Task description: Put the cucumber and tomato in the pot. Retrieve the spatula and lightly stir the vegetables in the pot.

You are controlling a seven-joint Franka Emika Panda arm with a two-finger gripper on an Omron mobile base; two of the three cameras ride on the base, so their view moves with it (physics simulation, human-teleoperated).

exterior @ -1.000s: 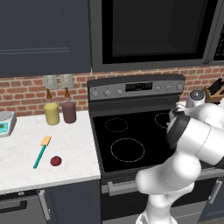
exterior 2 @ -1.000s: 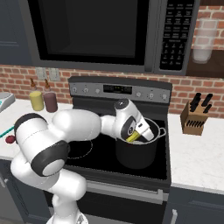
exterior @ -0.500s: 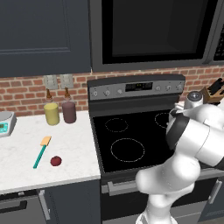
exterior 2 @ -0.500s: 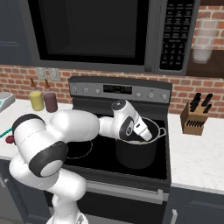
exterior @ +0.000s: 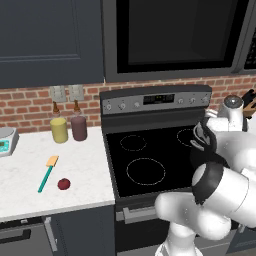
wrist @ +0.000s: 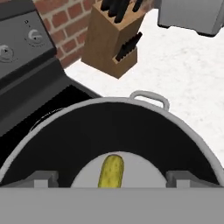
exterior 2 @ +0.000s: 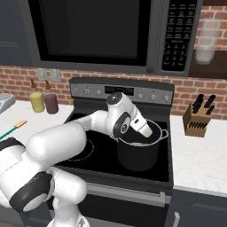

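Now the yellow-green cucumber (wrist: 110,171) is lying in the big black pot (exterior 2: 138,153). The gripper (wrist: 111,178) is hanging open over it. The small red tomato (exterior: 63,184) is sitting far off to the left, on the white counter (exterior: 85,172).

I see a yellow-green cucumber (wrist: 110,170) on the pale grey floor of the black, grey-rimmed pot (wrist: 183,131). On the white speckled counter (exterior: 80,165) lie a dark red tomato (exterior: 63,184) and, at its ten o'clock, a teal-handled spatula (exterior: 47,172) with an orange-yellow blade. Red brick wall (exterior: 30,107) behind; tan knife block (wrist: 114,41).

Cucumber in the pot, my jaws above it.
The cucumber (wrist: 110,171) lies in the pot (exterior 2: 137,153); tomato (exterior: 63,184) beside spatula (exterior: 46,173) on the counter (exterior: 85,170).
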